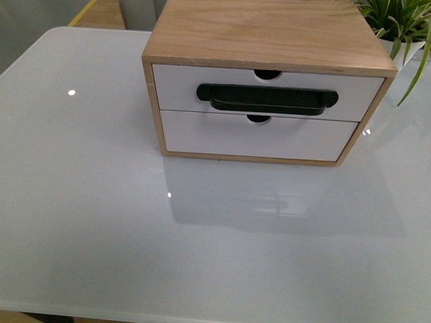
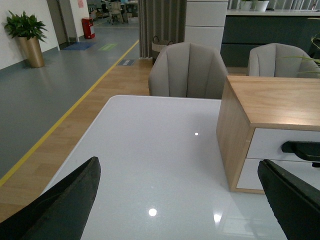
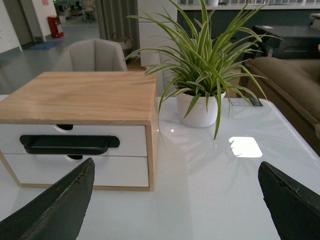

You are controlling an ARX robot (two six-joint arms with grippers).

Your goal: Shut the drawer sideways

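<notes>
While both claws, left [image 2: 180, 200] and right [image 3: 175, 200], hang spread wide, well apart from the cabinet [image 1: 269, 30], the drawer [image 1: 175, 84] sits apparently flush at the table's [image 1: 81, 222] far side.

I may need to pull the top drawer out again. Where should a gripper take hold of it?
Grip the black bar handle on the drawer, coming straight at the white front. It stands proud and runs wide across the panel, so fingers can likely close over it from above and below, near its middle.
</notes>
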